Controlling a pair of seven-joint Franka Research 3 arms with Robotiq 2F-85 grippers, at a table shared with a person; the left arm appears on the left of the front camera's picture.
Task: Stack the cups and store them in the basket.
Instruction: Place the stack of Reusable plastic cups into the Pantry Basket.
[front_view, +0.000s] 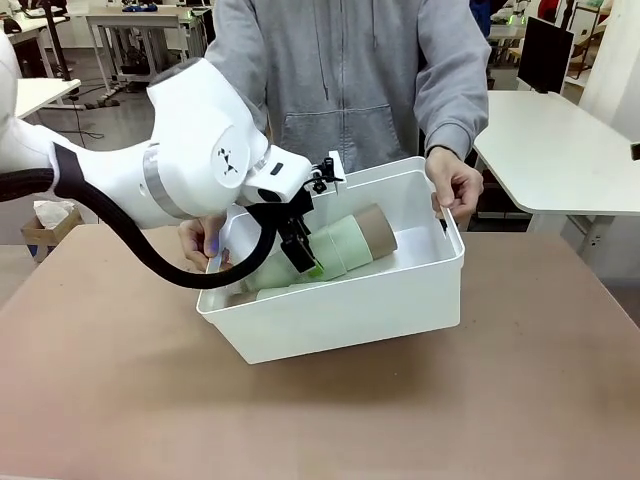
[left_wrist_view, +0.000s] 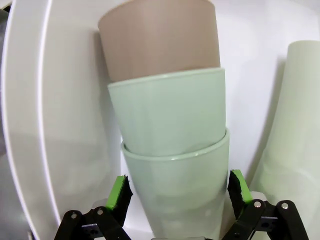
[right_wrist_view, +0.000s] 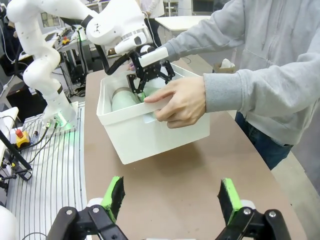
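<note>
Reaching from picture left in the front view, the left gripper (front_view: 303, 255) is down inside the white rectangular plastic basket (front_view: 340, 315) held tilted above the brown table (front_view: 110, 390). A lying stack of matte tapered cups (front_view: 350, 245), pale mint green with a tan-brown one at the far end, sits between its fingers. Another mint cup lies below the stack. The person's one hand (front_view: 455, 188) grips the basket's rim on picture right, the other hand (front_view: 200, 240) the rim on picture left, partly behind the arm.

Left wrist view: green pads (left_wrist_view: 119, 196) stand apart on either side of the nearest mint cup of the stack (left_wrist_view: 172, 165), with slight gaps, not clamped. Second mint cup then tan-brown cup beyond, a separate mint cup (left_wrist_view: 292, 135) at right, white basket wall (left_wrist_view: 60, 125) at left.

Right wrist view: right gripper (right_wrist_view: 171, 198) hangs over bare table (right_wrist_view: 175, 175), jaws wide, holding nothing. Farther off, the basket (right_wrist_view: 145, 130) with a hand (right_wrist_view: 180, 102) on its rim and the left gripper (right_wrist_view: 145, 87) inside it.
</note>
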